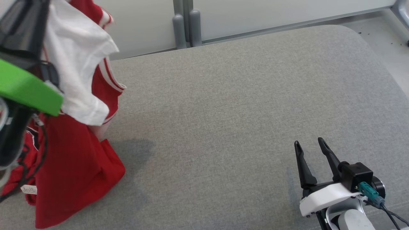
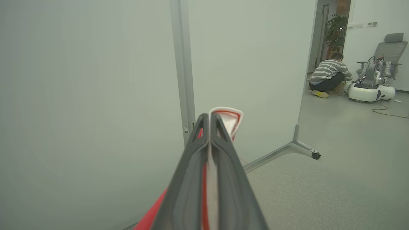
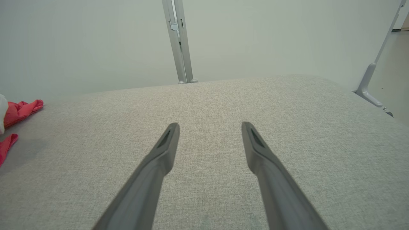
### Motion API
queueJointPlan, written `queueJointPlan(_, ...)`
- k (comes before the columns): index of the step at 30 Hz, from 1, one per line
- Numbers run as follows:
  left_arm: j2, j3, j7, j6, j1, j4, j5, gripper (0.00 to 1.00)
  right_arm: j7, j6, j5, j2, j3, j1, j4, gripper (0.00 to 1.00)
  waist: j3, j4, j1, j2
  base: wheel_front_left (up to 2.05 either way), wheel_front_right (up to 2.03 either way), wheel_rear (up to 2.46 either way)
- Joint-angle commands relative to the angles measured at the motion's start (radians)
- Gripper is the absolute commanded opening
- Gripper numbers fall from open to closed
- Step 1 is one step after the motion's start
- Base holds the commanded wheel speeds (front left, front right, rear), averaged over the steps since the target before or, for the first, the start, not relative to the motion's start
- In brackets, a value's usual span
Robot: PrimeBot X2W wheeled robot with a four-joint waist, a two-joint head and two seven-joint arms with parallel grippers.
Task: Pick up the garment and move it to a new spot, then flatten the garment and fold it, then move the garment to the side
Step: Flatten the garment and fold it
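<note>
Garment (image 1: 80, 166), red and white, hangs at the left with its long axis vertical, pinched between the pressed left fingers (image 2: 191, 179), its lower end touching the desk (image 1: 223, 111), while the spread right fingers (image 1: 303, 166) are empty, well apart at the near right.

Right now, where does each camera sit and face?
Head: looks down at the table; left arm holding the garment at left, open right gripper lower right.
Left wrist: along the left gripper, shut on garment, toward a partition and person.
Right wrist: low over the table, along its fingers.
Shared: garment in all three.
</note>
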Motion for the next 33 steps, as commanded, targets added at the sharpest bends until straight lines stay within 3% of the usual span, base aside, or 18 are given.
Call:
queueJointPlan(1,-0.046,-0.056,0.008,-0.008,-0.034,0.035,0.021,0.00,-0.003,0.000,0.013,-0.003,0.009,-0.016,0.004,1.00,0.012,-0.021,0.0000,0.0062,0.00,0.00,0.00)
queueJointPlan(5,-0.190,-0.218,-0.026,0.008,-0.055,0.154,0.112,0.00,-0.003,0.000,0.034,-0.003,0.023,-0.029,0.011,1.00,0.034,-0.064,0.0000,0.0062,0.00,0.00,0.00)
queueJointPlan(9,-0.363,-0.382,-0.086,-0.004,-0.044,0.323,0.182,0.00,-0.003,0.000,0.046,-0.003,0.037,-0.048,0.015,1.00,0.074,-0.116,0.0000,0.0062,0.00,0.00,0.00)
queueJointPlan(10,-0.438,-0.446,-0.118,-0.012,-0.044,0.424,0.205,0.00,-0.003,0.000,0.056,-0.003,0.047,-0.059,0.018,1.00,0.098,-0.148,0.0000,0.0062,0.00,0.00,0.00)
queueJointPlan(13,-0.531,-0.507,-0.155,-0.034,-0.062,0.558,0.227,0.00,-0.003,0.000,0.073,-0.003,0.050,-0.072,0.016,1.00,0.128,-0.194,0.0000,0.0062,0.00,0.00,0.00)
queueJointPlan(20,-0.625,-0.559,-0.210,-0.080,-0.143,0.769,0.254,0.00,-0.003,0.000,0.098,-0.002,0.065,-0.085,0.013,1.00,0.187,-0.272,0.0000,0.0062,0.00,0.00,0.00)
queueJointPlan(28,-0.678,-0.577,-0.188,-0.173,-0.170,0.840,0.095,0.00,-0.003,0.000,0.129,-0.002,0.086,-0.086,0.010,1.00,0.230,-0.325,0.0000,0.0062,0.00,0.00,0.00)
queueJointPlan(31,-0.669,-0.590,-0.203,-0.161,-0.195,0.897,0.121,0.07,-0.003,0.000,0.136,-0.002,0.089,-0.086,0.006,1.00,0.239,-0.332,0.0000,0.0062,0.00,0.00,0.00)
queueJointPlan(33,-0.648,-0.594,-0.211,-0.160,-0.198,0.946,0.133,0.21,-0.003,0.000,0.141,-0.002,0.087,-0.083,0.002,1.00,0.244,-0.331,0.0000,0.0062,0.00,0.00,0.00)
